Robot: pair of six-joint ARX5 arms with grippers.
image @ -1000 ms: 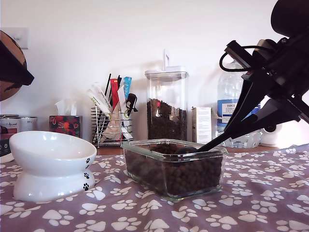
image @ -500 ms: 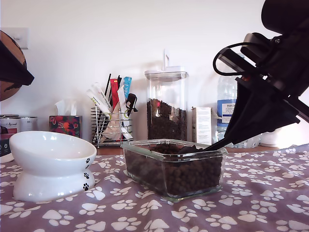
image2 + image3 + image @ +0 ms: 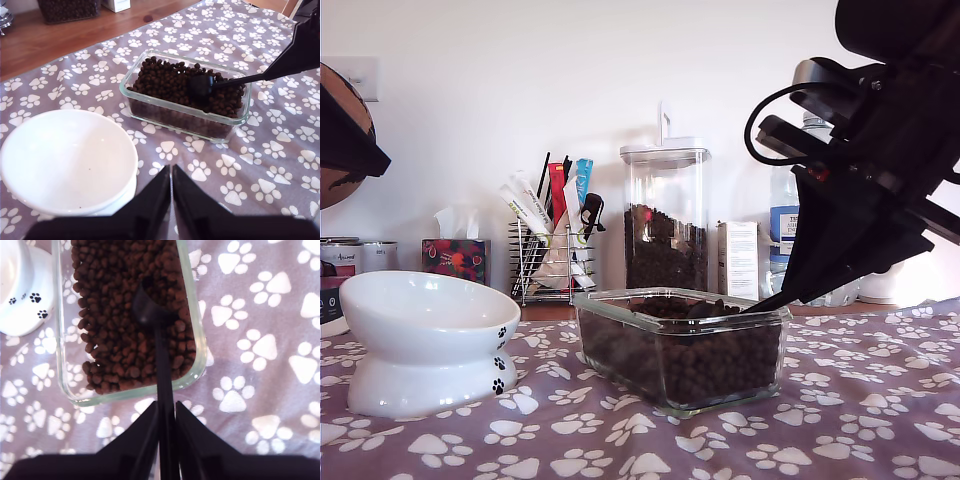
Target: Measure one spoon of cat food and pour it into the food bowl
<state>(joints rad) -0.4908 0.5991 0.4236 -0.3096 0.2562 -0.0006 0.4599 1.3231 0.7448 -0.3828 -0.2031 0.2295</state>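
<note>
The black spoon (image 3: pixel 150 310) has its cup lying in the brown cat food (image 3: pixel 115 315) that fills a clear glass dish (image 3: pixel 620 310). My second gripper (image 3: pixel 166 407) is shut on the spoon's thin handle, above the dish's end at the exterior view's right (image 3: pixel 800 285). The first wrist view shows the spoon (image 3: pixel 201 86) lying on the cat food (image 3: pixel 160 80). The white food bowl (image 3: pixel 420 310) with paw prints stands at the exterior view's left, with nothing in it (image 3: pixel 65 160). My first gripper (image 3: pixel 171 172) is shut on nothing, near the bowl's rim.
Behind the dish stand a tall clear jar of kibble (image 3: pixel 665 215), a wire rack of sticks (image 3: pixel 552 240), a tissue box (image 3: pixel 455 258), a small white box (image 3: pixel 737 258) and a water bottle (image 3: pixel 790 230). A paw-print cloth (image 3: pixel 840 400) covers the table.
My second arm has swung towards the exterior view's left and its gripper has come down, so the spoon handle lies flatter and the cup has pushed further along the kibble. The bowl has not moved.
</note>
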